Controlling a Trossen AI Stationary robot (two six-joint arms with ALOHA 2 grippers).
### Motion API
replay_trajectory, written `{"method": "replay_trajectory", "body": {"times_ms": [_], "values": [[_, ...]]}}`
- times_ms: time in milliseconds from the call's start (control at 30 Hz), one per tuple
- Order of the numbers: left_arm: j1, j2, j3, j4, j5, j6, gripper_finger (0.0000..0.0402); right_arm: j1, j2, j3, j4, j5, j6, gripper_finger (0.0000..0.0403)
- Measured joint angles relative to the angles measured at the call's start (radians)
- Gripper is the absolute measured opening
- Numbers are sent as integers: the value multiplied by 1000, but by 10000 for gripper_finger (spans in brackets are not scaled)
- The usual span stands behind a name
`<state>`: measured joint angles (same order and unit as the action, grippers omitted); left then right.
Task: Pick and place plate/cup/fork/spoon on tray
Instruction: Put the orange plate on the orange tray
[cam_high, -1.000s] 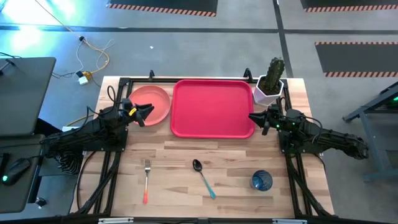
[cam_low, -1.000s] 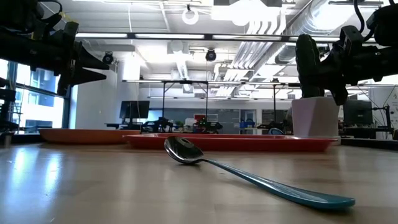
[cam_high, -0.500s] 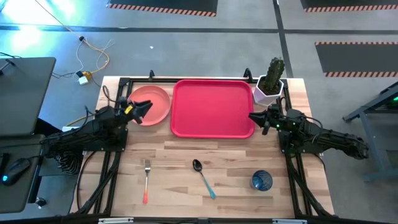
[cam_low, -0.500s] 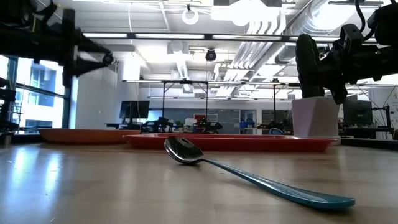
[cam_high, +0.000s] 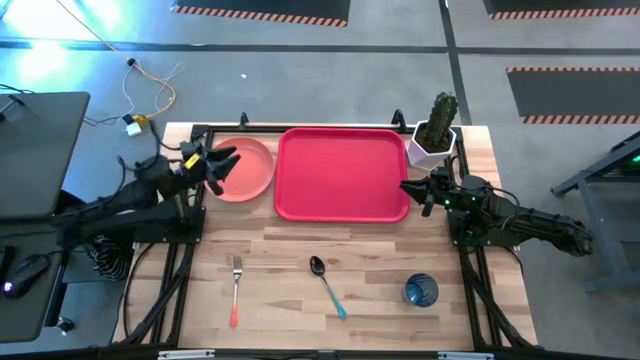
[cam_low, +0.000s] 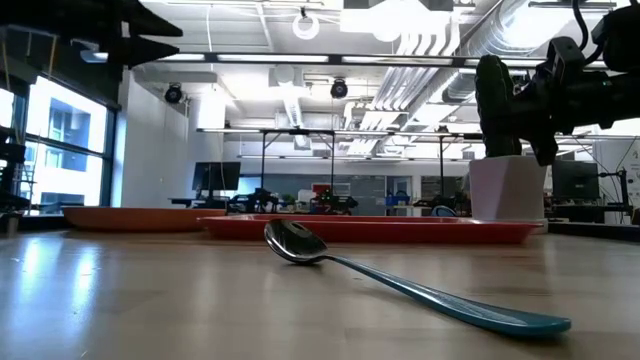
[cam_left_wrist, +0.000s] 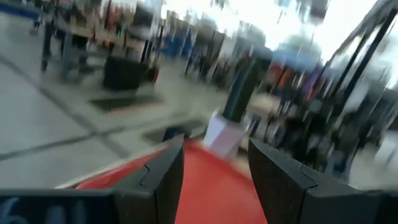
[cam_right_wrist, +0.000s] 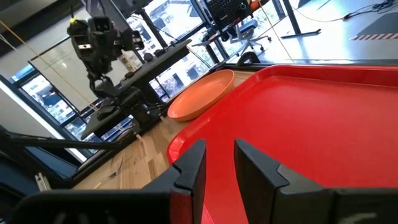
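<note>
The salmon-pink plate (cam_high: 250, 168) lies flat on the table at the far left, beside the red tray (cam_high: 342, 172). My left gripper (cam_high: 224, 162) is open and empty, high above the plate's left rim; it shows at the top left of the low view (cam_low: 150, 35). My right gripper (cam_high: 412, 190) is open and empty at the tray's right edge. The fork (cam_high: 236, 290), the spoon (cam_high: 327, 285) and the blue cup (cam_high: 420, 290) rest on the table near the front edge. The spoon lies bowl up in the low view (cam_low: 300, 243).
A white pot with a green cactus (cam_high: 432, 140) stands at the tray's far right corner, just behind my right gripper. Dark frame rails run along the table's left, right and far sides. Bare wood lies between the tray and the cutlery.
My left gripper has risen well above the plate and gone a little toward the table's far left, staying open and empty. My right gripper has kept still. Plate, tray, cup, fork and spoon have not moved.
</note>
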<state>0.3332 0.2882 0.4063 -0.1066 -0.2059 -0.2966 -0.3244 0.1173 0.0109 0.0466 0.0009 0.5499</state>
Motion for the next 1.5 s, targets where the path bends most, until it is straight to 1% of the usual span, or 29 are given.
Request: {"method": "replay_trajectory", "body": {"times_ms": [200,333,433,533,733,1000,1167,1267,1500], "values": [[0,188,179,-309,63,75,166,0,0,0,49,0,0,75],[0,293,244,-411,95,145,166,0,0,0,104,0,0,75],[0,346,264,-423,122,195,166,0,0,0,121,0,0,75],[0,388,267,-426,152,211,166,0,0,0,121,0,0,75],[0,476,267,-506,157,219,166,0,0,0,121,0,0,75],[0,596,267,-567,155,174,166,0,0,0,120,0,0,75],[0,686,267,-574,126,160,166,0,0,0,120,0,0,75],[0,740,267,-573,109,120,166,0,0,0,120,0,0,75],[0,862,267,-573,105,36,166,0,0,0,120,0,-12,75]]}}
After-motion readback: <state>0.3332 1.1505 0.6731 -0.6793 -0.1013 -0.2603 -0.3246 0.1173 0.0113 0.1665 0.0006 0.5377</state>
